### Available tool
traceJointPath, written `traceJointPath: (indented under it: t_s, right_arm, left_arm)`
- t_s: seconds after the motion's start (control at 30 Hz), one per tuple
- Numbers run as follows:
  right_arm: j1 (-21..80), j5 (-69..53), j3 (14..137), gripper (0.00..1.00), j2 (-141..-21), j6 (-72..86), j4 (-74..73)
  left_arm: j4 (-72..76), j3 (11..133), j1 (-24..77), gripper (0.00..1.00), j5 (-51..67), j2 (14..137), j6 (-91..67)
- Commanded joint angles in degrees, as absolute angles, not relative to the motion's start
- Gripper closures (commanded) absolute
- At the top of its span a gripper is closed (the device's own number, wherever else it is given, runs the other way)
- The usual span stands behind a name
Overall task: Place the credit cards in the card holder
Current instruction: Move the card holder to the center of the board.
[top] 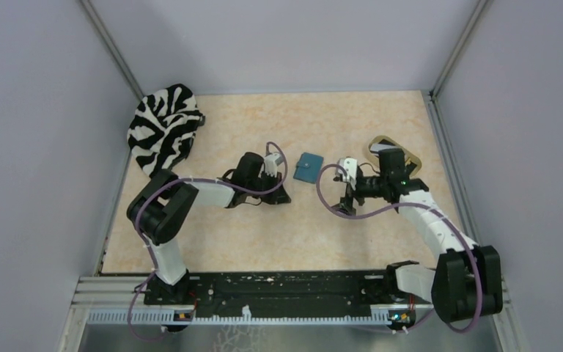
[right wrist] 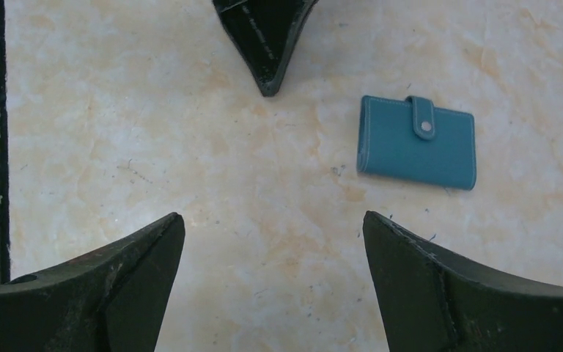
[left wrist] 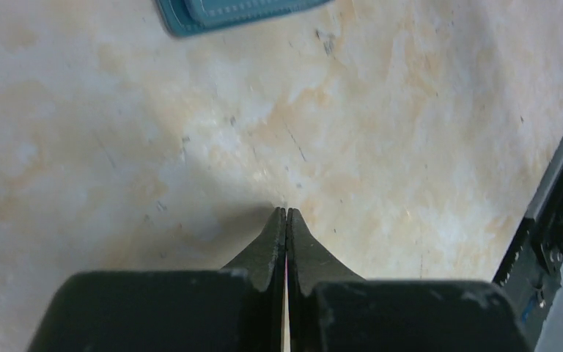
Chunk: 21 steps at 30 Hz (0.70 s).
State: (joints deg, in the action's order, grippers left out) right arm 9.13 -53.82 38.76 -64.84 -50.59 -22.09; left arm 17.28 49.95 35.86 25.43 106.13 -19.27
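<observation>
Top external: stitched teal card holder [top: 308, 168], rectangular, snapped shut, flat mid-table on mottled beige stone-look table [top: 264, 235]. At 8 o'clock, left gripper [top: 279, 192] pinched tight; at 4 o'clock, right gripper [top: 348, 199] spread wide.

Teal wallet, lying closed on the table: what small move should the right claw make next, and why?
Probably ease the open right claw forward and slightly left toward the teal wallet. The wallet lies flat and snapped shut just ahead of the empty claw, and likely needs opening first.

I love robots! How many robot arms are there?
2. The left arm reaches in left of the teal wallet; the right arm reaches in right of it. None seems hidden.
</observation>
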Motion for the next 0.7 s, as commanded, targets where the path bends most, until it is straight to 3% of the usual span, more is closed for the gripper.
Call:
traceJointPath:
  t_s: [0.0,0.07,0.13,0.23,0.43,0.47,0.57,0.67]
  right_arm:
    - [9.9,-58.4,48.2,0.09,-73.2,-56.9,-17.6]
    - [9.9,-56.6,54.1,0.09,-82.3,-41.5,-6.9]
    - [9.9,-54.7,63.2,0.16,-92.6,-29.3,-6.8]
    - [10.4,-49.0,76.0,0.23,-105.5,-20.1,-12.3]
    - [10.8,-41.7,94.6,0.22,-122.4,-12.7,-23.1]
    - [10.9,-41.0,97.5,0.22,-124.8,-12.2,-25.3]
    - [11.5,-40.5,101.3,0.24,-129.0,-12.4,-28.1]
    - [12.0,-42.0,101.4,0.29,-130.1,-13.3,-30.0]
  left_arm:
    - [26.4,45.1,35.5,1.0,29.0,101.1,-19.1]
    - [28.8,43.9,34.6,0.99,28.7,99.7,-19.4]
    - [31.4,41.8,32.7,0.95,28.9,98.2,-21.1]
    - [40.2,35.2,29.8,0.79,29.0,94.9,-25.1]
    - [57.5,23.7,23.4,0.06,29.4,92.3,-37.8]
    - [58.6,23.6,22.3,0.02,31.2,93.7,-39.7]
    - [63.7,24.4,18.5,0.01,41.7,99.1,-45.2]
    - [76.6,21.9,17.9,0.1,45.2,103.6,-50.7]
